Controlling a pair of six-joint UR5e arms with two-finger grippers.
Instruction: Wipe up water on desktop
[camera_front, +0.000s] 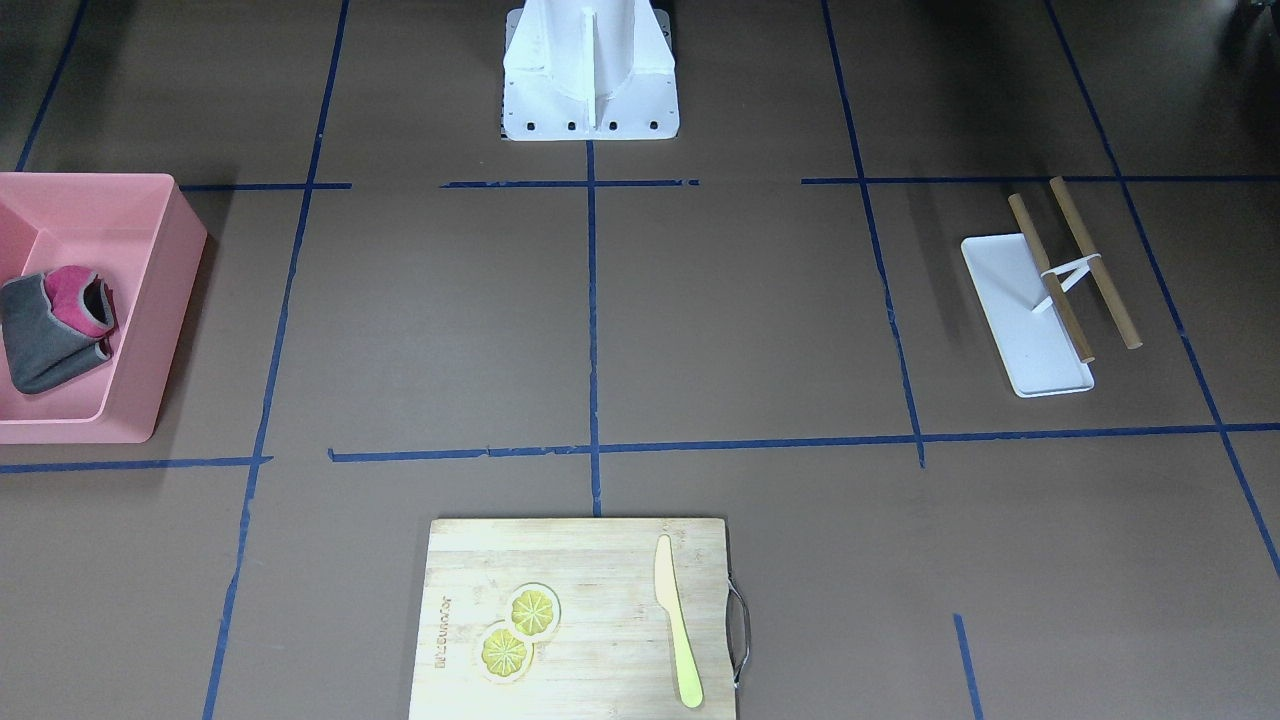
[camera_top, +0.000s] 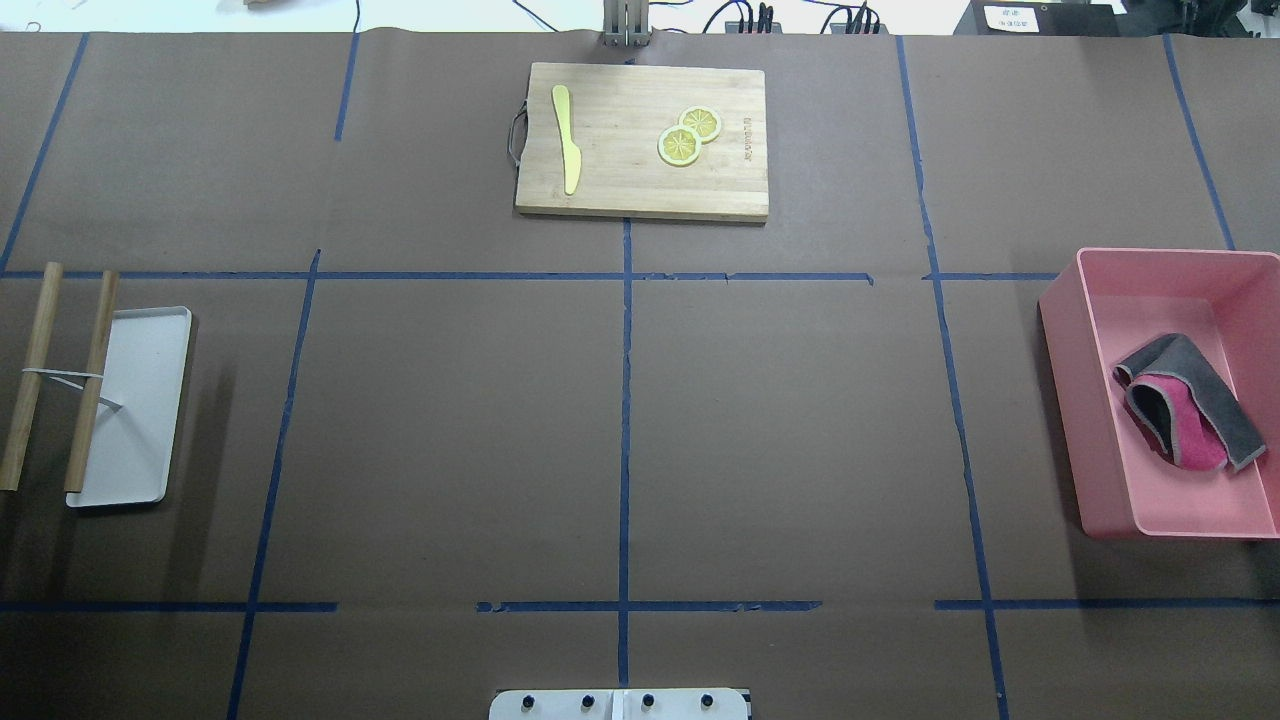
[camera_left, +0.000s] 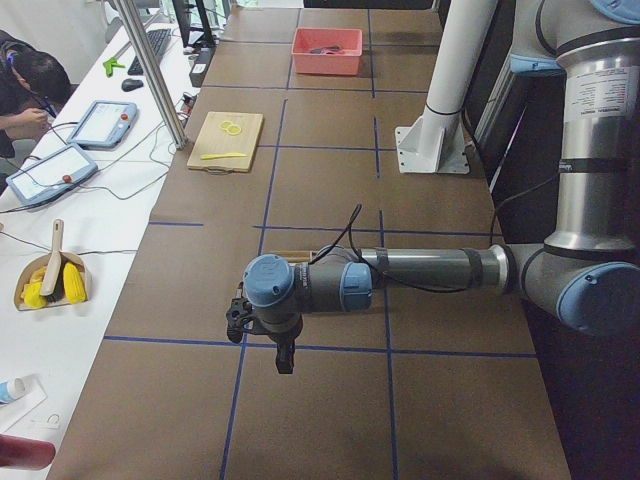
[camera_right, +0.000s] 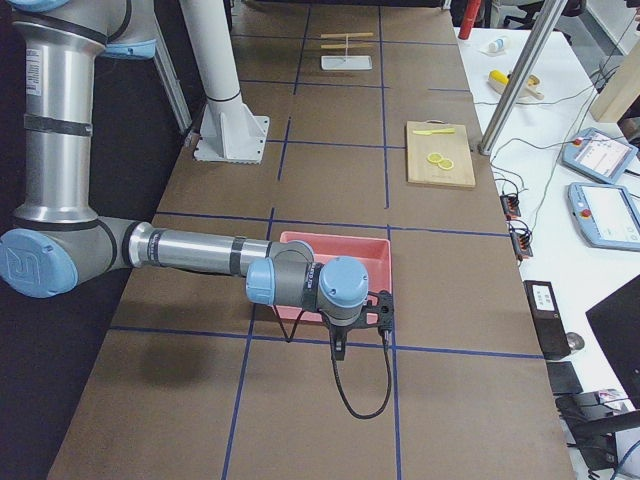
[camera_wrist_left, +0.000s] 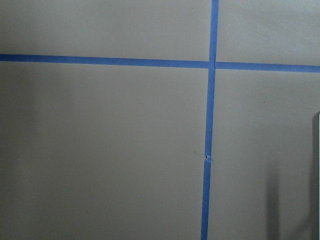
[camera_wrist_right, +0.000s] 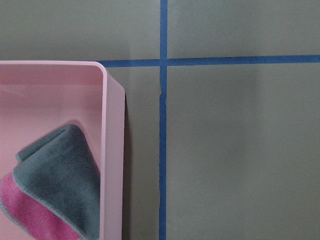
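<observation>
The desktop (camera_top: 790, 430) is a dark-brown surface with blue tape lines; I see no water on it. A folded grey and pink cloth (camera_top: 1190, 405) lies in a pink bin (camera_top: 1065, 390) at the right; it also shows in the right wrist view (camera_wrist_right: 55, 190). My left gripper (camera_left: 285, 355) hangs over the desktop at the left end, seen only in the exterior left view. My right gripper (camera_right: 340, 345) hangs just beside the pink bin (camera_right: 335, 250), seen only in the exterior right view. I cannot tell whether either is open or shut.
A bamboo cutting board (camera_top: 640, 190) at the far middle carries two lemon slices (camera_top: 688, 135) and a yellow knife (camera_top: 566, 135). A white tray (camera_top: 140, 430) with two wooden sticks (camera_top: 90, 380) lies at the left. The robot's base (camera_front: 590, 70) stands at the near middle.
</observation>
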